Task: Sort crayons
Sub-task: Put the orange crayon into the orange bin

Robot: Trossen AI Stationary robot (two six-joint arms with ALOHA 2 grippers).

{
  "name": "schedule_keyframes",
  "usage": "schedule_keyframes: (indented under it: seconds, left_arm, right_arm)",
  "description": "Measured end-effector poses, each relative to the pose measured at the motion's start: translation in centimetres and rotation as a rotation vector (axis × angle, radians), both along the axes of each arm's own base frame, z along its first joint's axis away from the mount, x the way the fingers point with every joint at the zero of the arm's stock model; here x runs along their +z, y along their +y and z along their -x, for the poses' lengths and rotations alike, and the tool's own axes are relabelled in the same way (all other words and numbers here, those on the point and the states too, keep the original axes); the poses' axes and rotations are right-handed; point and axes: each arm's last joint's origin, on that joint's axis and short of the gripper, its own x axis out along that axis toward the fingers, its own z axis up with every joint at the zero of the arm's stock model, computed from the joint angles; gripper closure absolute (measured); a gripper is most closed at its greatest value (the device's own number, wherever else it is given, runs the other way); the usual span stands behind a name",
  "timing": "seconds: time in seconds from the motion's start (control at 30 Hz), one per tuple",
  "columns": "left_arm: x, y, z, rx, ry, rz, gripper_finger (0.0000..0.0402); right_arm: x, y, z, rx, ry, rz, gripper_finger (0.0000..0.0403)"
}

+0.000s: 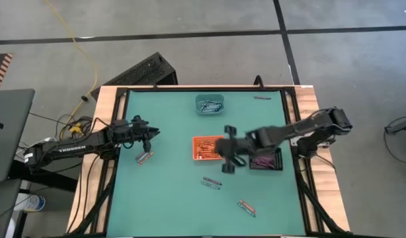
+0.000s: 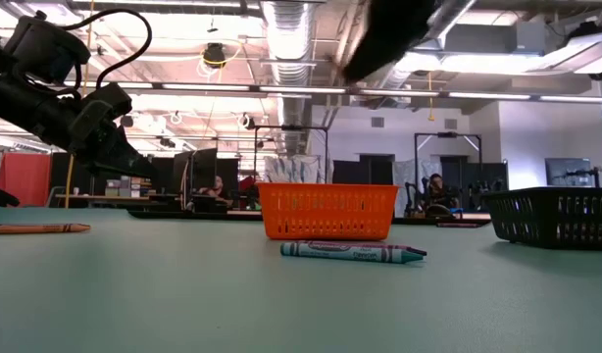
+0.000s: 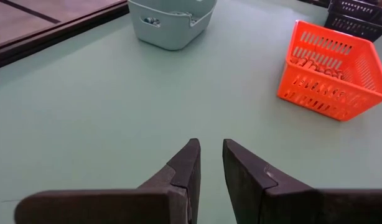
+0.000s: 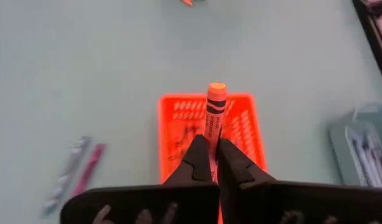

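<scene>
right gripper (image 4: 209,163) jaws clamping an orange wax crayon (image 4: 214,112) above the orange mesh tray (image 4: 172,127) | left gripper (image 3: 209,163) jaws narrow, empty | several loose crayons (image 1: 211,183) lying unsorted on the bench

On the green counter (image 1: 170,192) an orange basket (image 1: 204,147) sits mid-frame, a teal tray (image 1: 209,104) above it, a black basket (image 1: 266,160) to its right.

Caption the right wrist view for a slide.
Right gripper shut on an orange crayon, poised above the orange slotted plastic basket.
</scene>
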Motion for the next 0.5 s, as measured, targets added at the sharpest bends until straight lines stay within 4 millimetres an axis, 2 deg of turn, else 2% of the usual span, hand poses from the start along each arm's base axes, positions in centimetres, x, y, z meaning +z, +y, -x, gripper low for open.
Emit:
schedule_keyframes:
  seconds: [0.13,0.23,0.4,0.5]
  left_arm:
    - [0.0,0.0,0.0,0.0,0.0,0.0,0.0346]
    - [0.0,0.0,0.0,0.0,0.0,0.0,0.0346]
    - [0.0,0.0,0.0,0.0,0.0,0.0,0.0346]
    - [0.0,0.0,0.0,0.0,0.0,0.0,0.0346]
  right_arm:
    - [-1.9,-2.7,-2.2,0.068,0.012,0.032,0.0399]
    - [-3.9,-4.0,-3.5,0.086,0.047,0.003,0.0397]
    - [-6.6,-5.0,-4.1,0.064,0.16,-0.006,0.0389]
    - [-7.5,-5.2,-4.1,0.058,0.207,-0.009,0.0377]
